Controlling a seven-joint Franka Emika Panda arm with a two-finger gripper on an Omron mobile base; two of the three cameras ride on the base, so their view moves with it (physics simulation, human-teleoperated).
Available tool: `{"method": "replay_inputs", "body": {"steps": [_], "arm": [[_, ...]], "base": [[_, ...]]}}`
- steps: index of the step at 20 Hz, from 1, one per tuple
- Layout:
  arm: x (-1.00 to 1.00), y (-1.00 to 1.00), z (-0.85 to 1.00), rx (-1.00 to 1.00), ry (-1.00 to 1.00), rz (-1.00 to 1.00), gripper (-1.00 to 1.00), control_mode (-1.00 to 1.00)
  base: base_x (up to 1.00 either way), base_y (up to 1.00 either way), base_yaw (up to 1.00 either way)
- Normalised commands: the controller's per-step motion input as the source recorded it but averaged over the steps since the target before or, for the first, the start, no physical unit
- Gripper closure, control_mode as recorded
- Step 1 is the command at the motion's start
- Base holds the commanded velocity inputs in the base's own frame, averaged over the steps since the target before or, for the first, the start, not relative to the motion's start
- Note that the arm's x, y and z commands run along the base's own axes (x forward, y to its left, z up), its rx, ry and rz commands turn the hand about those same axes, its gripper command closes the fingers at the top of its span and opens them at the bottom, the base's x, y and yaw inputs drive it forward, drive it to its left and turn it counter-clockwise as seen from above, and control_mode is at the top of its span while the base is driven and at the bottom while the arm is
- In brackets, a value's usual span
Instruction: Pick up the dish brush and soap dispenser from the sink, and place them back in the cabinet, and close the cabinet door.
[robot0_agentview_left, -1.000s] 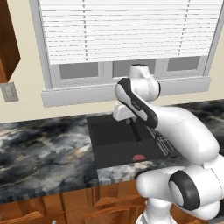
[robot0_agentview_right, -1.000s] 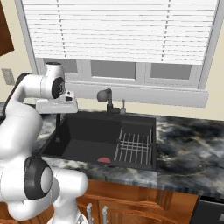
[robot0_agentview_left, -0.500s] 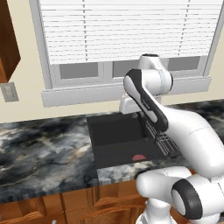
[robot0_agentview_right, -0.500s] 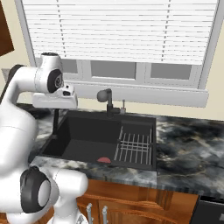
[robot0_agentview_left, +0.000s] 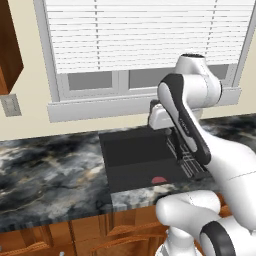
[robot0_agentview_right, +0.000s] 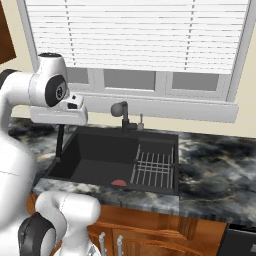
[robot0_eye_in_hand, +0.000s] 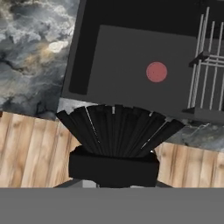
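At ten o'clock of your left base view hangs the reddish-brown wooden cabinet, nothing stowed yet by the look of it. The marbled grey-black countertop rings the matte black sink. Above its left side your gripper is clamped tight on a dark, fan-bristled dish brush, apparently lifted out. Stowing and door-closing remain.

Both base views toward sink
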Motion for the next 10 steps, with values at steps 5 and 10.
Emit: {"method": "replay_inputs", "body": {"steps": [5,10], "arm": [[-0.47,-0.14,0.35,0.0,0.0,-0.01,1.0,-1.0],[-0.41,-0.05,0.34,0.0,0.0,0.0,1.0,-1.0]], "base": [[0.0,0.0,0.0],[0.0,0.0,0.0]]}}
